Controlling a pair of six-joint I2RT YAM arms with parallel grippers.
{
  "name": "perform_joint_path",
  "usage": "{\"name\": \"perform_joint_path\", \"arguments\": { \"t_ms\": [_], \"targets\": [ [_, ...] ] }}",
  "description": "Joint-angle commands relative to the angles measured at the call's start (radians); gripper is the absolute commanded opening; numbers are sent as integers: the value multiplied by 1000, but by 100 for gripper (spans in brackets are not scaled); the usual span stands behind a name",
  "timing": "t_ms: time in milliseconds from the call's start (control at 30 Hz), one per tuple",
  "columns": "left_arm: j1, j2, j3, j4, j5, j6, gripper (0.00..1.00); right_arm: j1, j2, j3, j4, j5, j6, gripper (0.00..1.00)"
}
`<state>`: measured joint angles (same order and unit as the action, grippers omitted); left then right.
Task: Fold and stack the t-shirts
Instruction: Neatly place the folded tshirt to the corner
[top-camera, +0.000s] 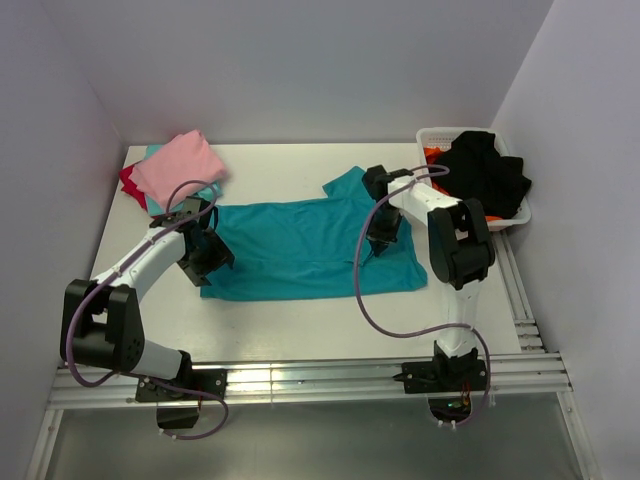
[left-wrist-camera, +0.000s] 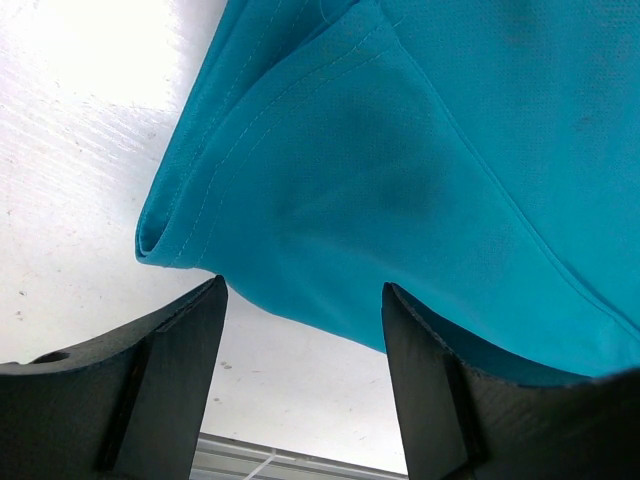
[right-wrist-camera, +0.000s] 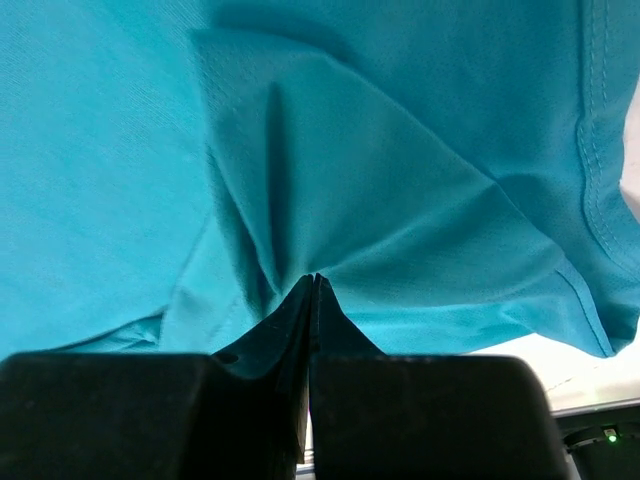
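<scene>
A teal t-shirt lies spread across the middle of the table, one sleeve pointing to the back. My left gripper is low at the shirt's left edge. In the left wrist view it is open, the folded hem lies just past the fingertips, and bare table shows between the fingers. My right gripper is down on the shirt's right part. In the right wrist view it is shut on a pinch of teal cloth, with creases running to the tips.
Folded shirts are stacked at the back left, pink on top, with red and lighter teal under it. A white mesh basket at the back right holds black and orange clothes. Walls close in on three sides.
</scene>
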<state>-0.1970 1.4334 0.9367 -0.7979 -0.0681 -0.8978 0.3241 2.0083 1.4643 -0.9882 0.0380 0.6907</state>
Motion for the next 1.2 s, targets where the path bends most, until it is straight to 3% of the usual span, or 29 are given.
{"name": "perform_joint_path", "arguments": {
  "t_ms": [0,300,600,633,667,733,767,800,1000,1167],
  "targets": [
    [4,1,19,12,1,20,69,7,39,68,-15,22,10,0],
    [4,47,42,22,8,20,68,7,182,342,-101,-12,13,0],
    [4,84,74,19,7,28,67,-11,322,824,-193,-128,21,1],
    [4,91,79,17,8,30,67,-19,311,817,-182,-141,21,9],
    [4,96,85,16,8,30,67,-25,270,797,-164,-154,17,36],
    [4,111,112,3,4,39,67,-49,216,716,-103,-164,-5,66],
    [4,116,135,-1,-2,40,67,-57,160,687,-68,-162,-17,91],
    [4,119,146,-9,-4,51,67,-74,133,657,-57,-156,-29,96],
    [4,110,179,-34,-10,68,75,-134,-109,360,-1,-73,-88,97],
    [2,79,114,-6,33,65,86,-180,-374,-78,144,-139,-60,97]
  ]
}}
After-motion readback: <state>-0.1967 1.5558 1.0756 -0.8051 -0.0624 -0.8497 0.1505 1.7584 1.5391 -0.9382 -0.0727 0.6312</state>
